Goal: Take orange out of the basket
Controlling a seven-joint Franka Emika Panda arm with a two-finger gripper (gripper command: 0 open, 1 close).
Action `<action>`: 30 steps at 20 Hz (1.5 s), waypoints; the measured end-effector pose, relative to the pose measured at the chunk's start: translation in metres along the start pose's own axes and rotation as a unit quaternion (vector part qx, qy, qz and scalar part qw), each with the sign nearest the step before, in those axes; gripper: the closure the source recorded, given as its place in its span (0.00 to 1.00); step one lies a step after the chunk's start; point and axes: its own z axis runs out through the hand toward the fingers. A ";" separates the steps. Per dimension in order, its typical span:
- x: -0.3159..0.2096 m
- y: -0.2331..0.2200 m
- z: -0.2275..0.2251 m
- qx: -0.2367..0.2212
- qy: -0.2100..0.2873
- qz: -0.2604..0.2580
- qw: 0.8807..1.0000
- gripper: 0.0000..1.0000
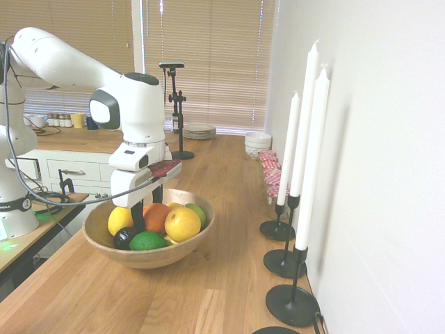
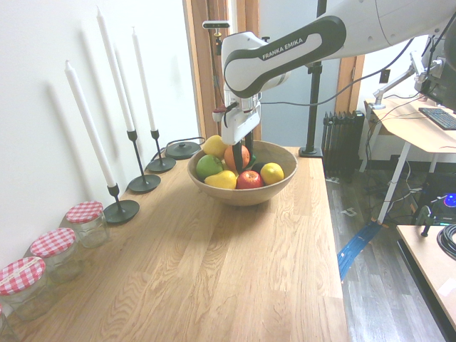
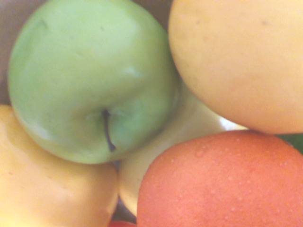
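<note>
found the orange (image 1: 157, 217) inside the basket (image 1: 156, 259), directly at the lower end of the gripper (image 1: 148, 214), with no sideways reach left to judge by; saw no long axis to line up with, only a round body; had one arm alone to reckon with, coming down from above; could not tell whether to call the gripper released or clenched, nor whether to call the orange grasped or merely flanked; judged the step in hand to be the grasp, with a straight lift to follow if firm; feared a slip on the round skin, or a nudge to the yellow-orange apple (image 1: 182, 224) crowding close beside; in the second exterior view, saw the orange partly covered by the gripper, with the green apple (image 2: 209, 167) near; in the wrist view, met the orange cut off by the picture's edge, against a blurred patch of pale fruit (image 3: 246, 61); could not make out the underside of the orange, nor any contact there with the fruit below.
</note>
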 end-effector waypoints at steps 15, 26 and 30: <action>-0.090 -0.070 -0.110 0.052 0.044 -0.066 0.996 1.00; -0.262 -0.174 -0.105 0.037 0.053 -0.158 0.985 1.00; -0.296 -0.187 -0.078 0.026 0.061 -0.174 0.982 1.00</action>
